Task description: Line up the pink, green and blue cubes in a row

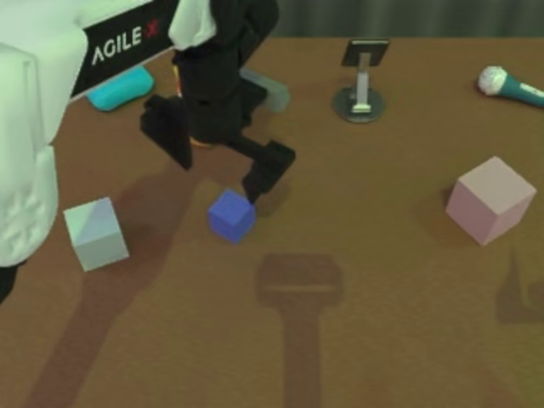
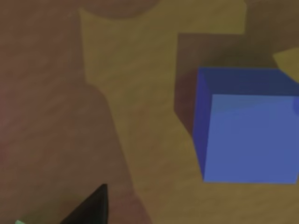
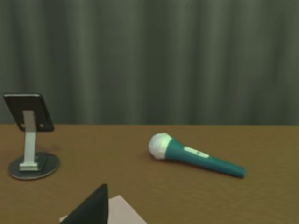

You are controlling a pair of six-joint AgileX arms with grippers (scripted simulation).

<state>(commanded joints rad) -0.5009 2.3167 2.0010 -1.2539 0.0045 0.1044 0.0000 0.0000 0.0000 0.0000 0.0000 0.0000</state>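
While hovering just above the blue cube [image 1: 231,214], left end effector [image 1: 223,166] is spread wide, gripping nothing.

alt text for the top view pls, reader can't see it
The left end effector, fingers open, hangs just behind the blue cube near the middle of a brown table. The green cube sits at the left, the pink cube at the right, so no row yet. Along the back lie a turquoise bar, a phone stand and a microphone.
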